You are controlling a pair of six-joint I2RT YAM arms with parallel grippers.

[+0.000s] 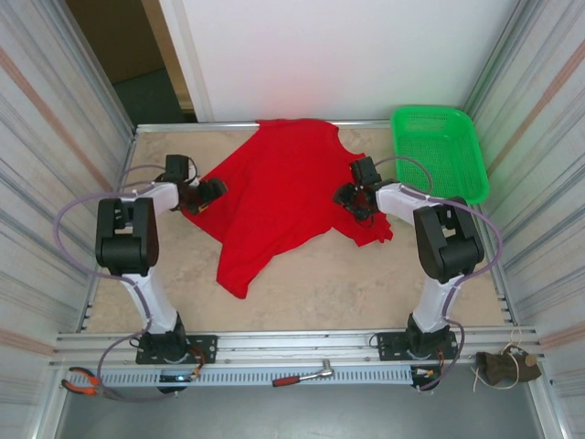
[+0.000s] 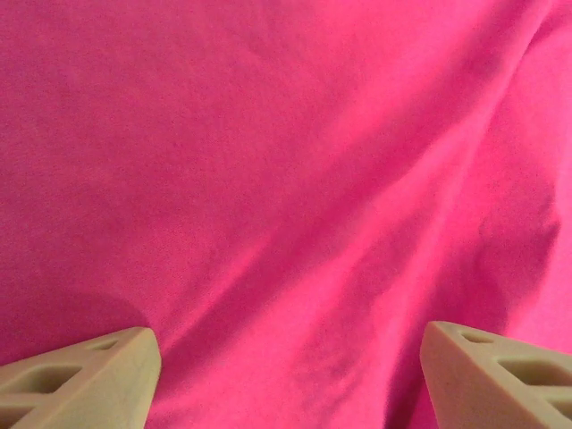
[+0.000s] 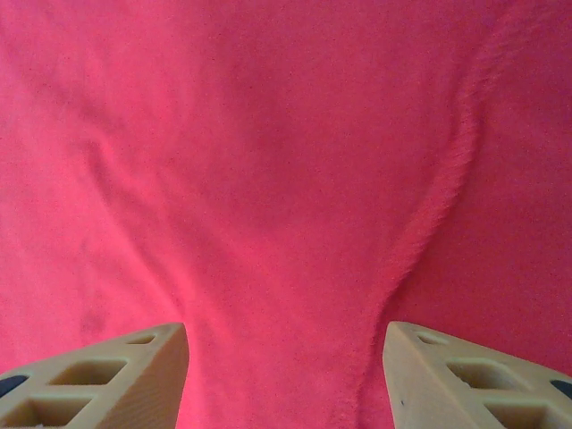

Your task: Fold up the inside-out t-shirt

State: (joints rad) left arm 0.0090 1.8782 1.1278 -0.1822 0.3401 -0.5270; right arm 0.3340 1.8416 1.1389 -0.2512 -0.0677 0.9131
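No text, label, brand, number or sign can be read, neither on the inside-out t-shirt [image 1: 274,206] nor on the green mesh basket [image 1: 437,151].
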